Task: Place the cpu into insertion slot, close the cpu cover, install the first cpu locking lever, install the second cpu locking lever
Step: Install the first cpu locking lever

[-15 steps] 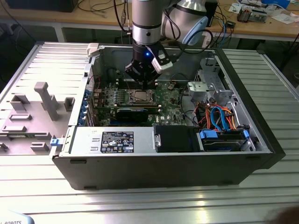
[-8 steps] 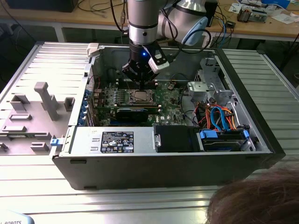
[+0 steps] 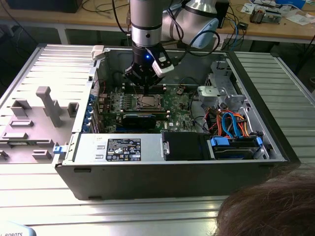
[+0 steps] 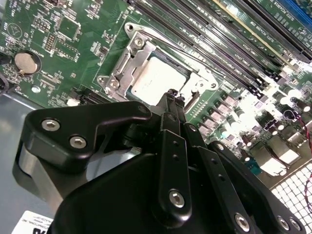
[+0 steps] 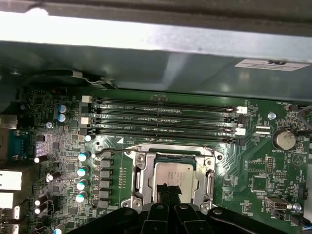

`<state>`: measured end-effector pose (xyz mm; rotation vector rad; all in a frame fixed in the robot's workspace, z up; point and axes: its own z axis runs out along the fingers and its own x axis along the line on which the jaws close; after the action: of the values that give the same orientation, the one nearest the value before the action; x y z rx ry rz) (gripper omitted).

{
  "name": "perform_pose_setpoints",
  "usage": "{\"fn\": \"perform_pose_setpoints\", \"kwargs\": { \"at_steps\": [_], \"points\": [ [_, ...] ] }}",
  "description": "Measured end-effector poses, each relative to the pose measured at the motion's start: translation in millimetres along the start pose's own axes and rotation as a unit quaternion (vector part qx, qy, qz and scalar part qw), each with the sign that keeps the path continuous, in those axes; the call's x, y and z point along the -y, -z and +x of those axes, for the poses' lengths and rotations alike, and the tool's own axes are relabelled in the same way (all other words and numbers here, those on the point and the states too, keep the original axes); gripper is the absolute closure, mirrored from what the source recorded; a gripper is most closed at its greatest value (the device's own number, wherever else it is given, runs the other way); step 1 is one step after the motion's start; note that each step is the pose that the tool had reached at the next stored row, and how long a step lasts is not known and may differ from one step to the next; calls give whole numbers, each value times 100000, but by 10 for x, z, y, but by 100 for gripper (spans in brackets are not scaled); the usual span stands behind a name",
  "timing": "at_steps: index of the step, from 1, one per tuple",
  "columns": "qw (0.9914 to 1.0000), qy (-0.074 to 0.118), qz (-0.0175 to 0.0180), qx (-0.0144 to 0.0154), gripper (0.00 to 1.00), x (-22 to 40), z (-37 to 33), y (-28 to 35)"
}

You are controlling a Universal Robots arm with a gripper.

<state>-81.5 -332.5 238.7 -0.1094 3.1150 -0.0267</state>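
The cpu (image 5: 174, 175) (image 4: 155, 80), a dull silver square, lies in the insertion slot (image 3: 146, 102) on the green motherboard. The cpu cover (image 5: 142, 178) (image 4: 120, 68), a silvery frame, lies flat around it. A thin wire locking lever (image 4: 185, 51) runs along one side of the slot, and its end (image 5: 103, 153) sticks out past a corner. My gripper (image 3: 143, 82) (image 4: 172, 93) (image 5: 168, 188) hangs just above the edge of the cpu. Its black fingers are shut together with nothing between them.
Long black memory slots (image 5: 161, 119) and a coin battery (image 5: 282, 139) flank the socket. The case wall (image 5: 146, 63) rises behind the board. A power supply (image 3: 123, 148), coloured cables (image 3: 231, 125) and a drive cage (image 3: 221, 88) fill the case. A person's hair (image 3: 270, 206) shows near the camera.
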Motion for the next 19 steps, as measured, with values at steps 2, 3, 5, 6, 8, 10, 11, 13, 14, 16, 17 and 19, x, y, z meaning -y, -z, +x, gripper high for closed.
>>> {"fn": "perform_pose_setpoints", "kwargs": {
  "at_steps": [2, 3, 5, 6, 8, 10, 11, 13, 14, 16, 17, 19],
  "points": [
    [100000, 2, -2, 1, 89, -2, 27, 1],
    [100000, -3, -4, 3, 89, -3, 44, 1],
    [100000, -2, -2, 2, 89, -6, 79, 2],
    [100000, 0, -4, 1, 89, -7, 94, 2],
    [100000, -2, -3, 3, 89, -8, 119, 3],
    [100000, 0, -3, 1, 89, -10, 144, 3],
    [100000, 0, -3, 2, 89, -11, 158, 4],
    [100000, -2, -2, 0, 89, -13, 186, 4],
    [100000, -1, -2, 2, 89, -14, 199, 5],
    [100000, -4, -3, 1, 89, -15, 215, 5],
    [100000, 0, -5, 1, 89, -16, 226, 5],
    [100000, -3, -2, 3, 89, -17, 246, 6]
  ]
}}
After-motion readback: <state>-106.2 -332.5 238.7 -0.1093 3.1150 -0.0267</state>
